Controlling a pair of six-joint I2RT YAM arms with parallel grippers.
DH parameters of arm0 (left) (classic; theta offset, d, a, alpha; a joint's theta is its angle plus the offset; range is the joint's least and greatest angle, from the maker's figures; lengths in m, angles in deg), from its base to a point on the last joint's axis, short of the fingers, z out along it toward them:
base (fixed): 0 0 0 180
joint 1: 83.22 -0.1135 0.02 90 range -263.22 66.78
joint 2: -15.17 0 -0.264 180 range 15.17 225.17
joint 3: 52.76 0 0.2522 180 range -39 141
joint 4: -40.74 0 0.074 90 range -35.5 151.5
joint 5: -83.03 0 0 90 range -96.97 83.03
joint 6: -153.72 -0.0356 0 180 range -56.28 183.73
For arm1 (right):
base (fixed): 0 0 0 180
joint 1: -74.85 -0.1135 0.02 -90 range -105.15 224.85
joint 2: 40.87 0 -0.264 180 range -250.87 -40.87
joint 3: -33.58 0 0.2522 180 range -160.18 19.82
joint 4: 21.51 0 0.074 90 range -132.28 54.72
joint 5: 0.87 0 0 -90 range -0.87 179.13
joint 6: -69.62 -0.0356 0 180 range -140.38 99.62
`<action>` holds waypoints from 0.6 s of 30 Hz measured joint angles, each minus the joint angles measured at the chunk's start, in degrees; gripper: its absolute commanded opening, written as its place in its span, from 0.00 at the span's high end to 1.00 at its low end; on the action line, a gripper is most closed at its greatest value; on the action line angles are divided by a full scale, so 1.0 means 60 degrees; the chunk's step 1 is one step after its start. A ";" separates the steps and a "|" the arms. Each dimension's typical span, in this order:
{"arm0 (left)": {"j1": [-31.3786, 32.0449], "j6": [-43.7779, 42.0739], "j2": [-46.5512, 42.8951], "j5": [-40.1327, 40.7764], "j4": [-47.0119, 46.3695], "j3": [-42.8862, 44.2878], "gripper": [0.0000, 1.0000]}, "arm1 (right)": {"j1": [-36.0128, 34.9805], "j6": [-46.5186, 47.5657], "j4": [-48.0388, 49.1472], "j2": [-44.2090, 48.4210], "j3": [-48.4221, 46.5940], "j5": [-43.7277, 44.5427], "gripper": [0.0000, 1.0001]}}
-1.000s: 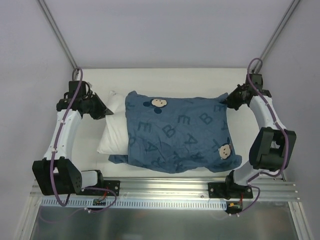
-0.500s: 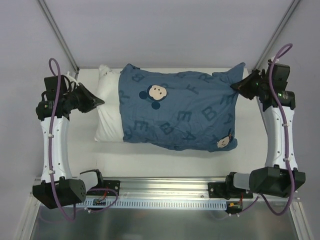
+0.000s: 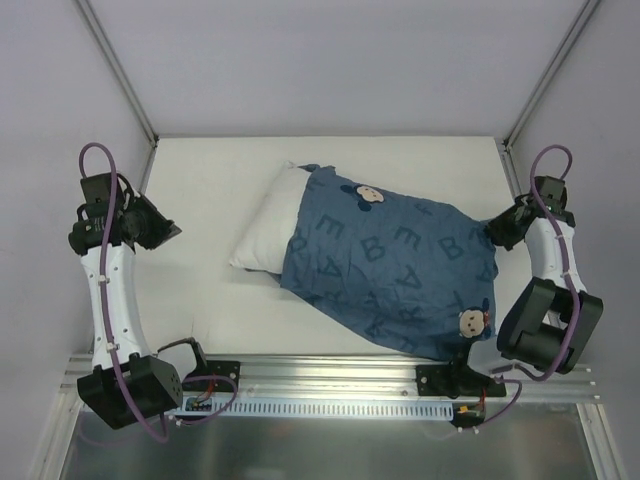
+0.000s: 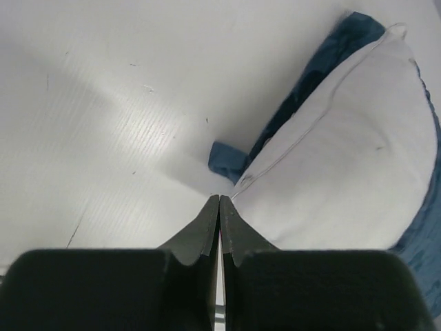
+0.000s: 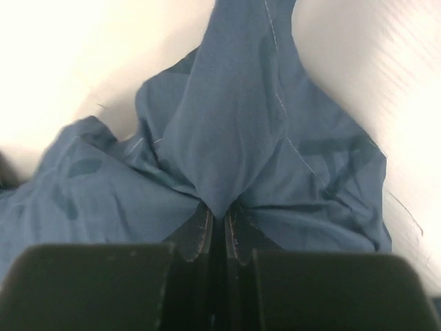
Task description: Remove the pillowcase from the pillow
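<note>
The pillow [image 3: 262, 228] lies slantwise in the middle of the desk [image 3: 200, 170]. Its white end is bared toward the upper left of the frame, and the pillowcase [image 3: 400, 260] covers the rest down to the lower right. The right pincer [image 3: 489, 231] is clenched on a bunch of blue cloth at the case's right edge; its wrist view shows fabric pinched between the jaws. The left pincer [image 3: 175, 230] is clenched too, but on nothing. It hangs at the left of the frame, apart from the pillow, and its wrist view shows the tips pressed together over bare desk with the pillow's seamed corner just ahead. The step in hand looks like the pull-off, partly done, with only one end of the pillow out. Next, I judge, the left pincer must open, reach to the exposed white corner and pinch it. That would anchor the pillow while the right one draws the case away toward the right of the frame. Without that hold the pillow would likely slide along with the cloth.
</note>
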 measured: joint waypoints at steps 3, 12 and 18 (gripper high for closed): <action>-0.0004 -0.0004 -0.0007 0.0138 0.0022 -0.0251 1.00 | -0.0011 -0.0138 0.0091 -0.0237 0.0379 0.0055 0.99; 0.1971 0.0142 0.1453 -0.0058 -0.0087 0.1086 0.06 | -0.0834 0.0233 0.0317 -0.0386 -0.0215 -0.0229 0.98; 0.2787 0.0193 0.3413 -0.0299 -0.0430 0.2415 0.01 | -0.2994 0.1191 0.0058 -0.1191 -0.2051 0.0007 0.63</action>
